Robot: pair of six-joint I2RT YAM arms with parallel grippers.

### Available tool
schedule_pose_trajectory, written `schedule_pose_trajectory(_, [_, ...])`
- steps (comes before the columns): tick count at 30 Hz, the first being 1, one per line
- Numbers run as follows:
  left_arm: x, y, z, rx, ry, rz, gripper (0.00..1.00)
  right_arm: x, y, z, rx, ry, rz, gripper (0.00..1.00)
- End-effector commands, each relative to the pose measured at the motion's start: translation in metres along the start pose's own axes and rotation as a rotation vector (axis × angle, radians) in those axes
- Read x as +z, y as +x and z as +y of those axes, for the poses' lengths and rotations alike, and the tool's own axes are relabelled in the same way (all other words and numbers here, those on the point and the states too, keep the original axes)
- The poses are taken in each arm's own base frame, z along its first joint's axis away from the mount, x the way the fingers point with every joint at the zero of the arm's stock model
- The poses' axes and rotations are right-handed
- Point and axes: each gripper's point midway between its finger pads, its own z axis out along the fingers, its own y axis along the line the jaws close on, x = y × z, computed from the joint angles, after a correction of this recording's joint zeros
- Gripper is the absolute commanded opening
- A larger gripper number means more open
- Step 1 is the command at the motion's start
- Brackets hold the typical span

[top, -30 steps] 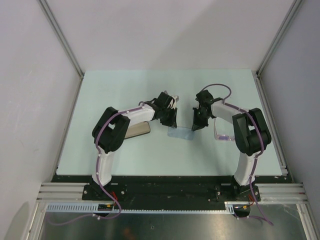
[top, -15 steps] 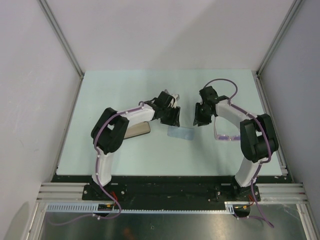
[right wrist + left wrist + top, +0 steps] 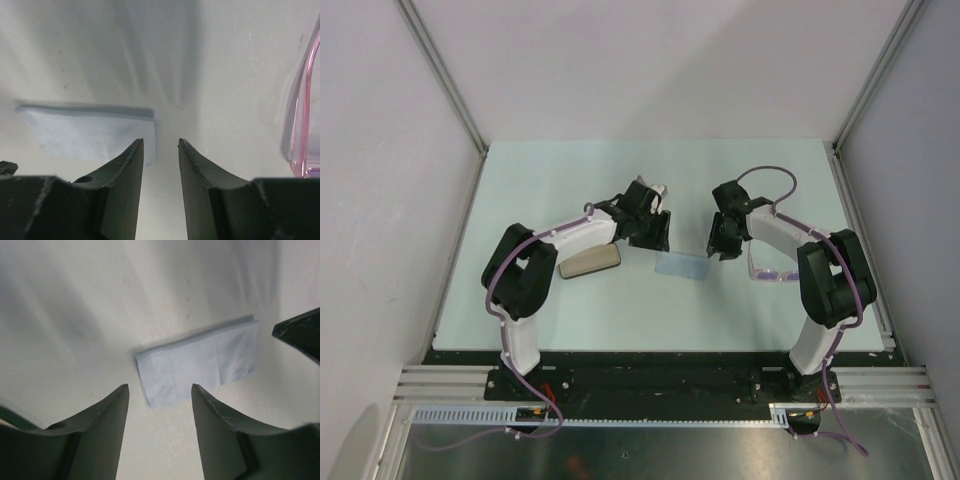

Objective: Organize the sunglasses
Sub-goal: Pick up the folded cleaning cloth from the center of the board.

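Observation:
The sunglasses (image 3: 772, 268), thin pink-purple frame, lie on the table right of centre, partly under my right arm; a pink edge of them shows in the right wrist view (image 3: 302, 120). A folded pale blue cloth (image 3: 681, 266) lies flat at mid-table, also in the left wrist view (image 3: 197, 362) and the right wrist view (image 3: 90, 135). My left gripper (image 3: 657, 238) is open and empty, just left of the cloth. My right gripper (image 3: 717, 245) is open and empty, at the cloth's right end. A case (image 3: 590, 262) lies by my left arm.
The pale green table (image 3: 570, 180) is bounded by metal rails and white walls. The other gripper's black fingertip shows at the right edge of the left wrist view (image 3: 300, 332).
The cloth now lies folded flat on the table. Both grippers have drawn slightly apart from it and risen; my left arm has shifted left, uncovering more of the case.

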Motion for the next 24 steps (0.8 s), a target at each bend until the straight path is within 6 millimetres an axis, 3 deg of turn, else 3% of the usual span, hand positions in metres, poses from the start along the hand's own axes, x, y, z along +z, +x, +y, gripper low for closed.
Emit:
schedule_pose_trajectory(1, [-0.001,0.021,-0.001,-0.075,0.017,0.088,0.56,-0.001,0.005,-0.005,0.081,0.029,-0.020,0.39])
schedule_pose_trajectory(6, [0.007,0.035,0.005,-0.096,0.004,0.134,0.56,0.003,0.014,-0.001,0.085,0.012,-0.013,0.39])
schedule_pose_trajectory(24, [0.028,0.054,0.015,-0.143,0.036,0.224,0.49,0.017,0.026,0.009,0.071,-0.001,0.012,0.40])
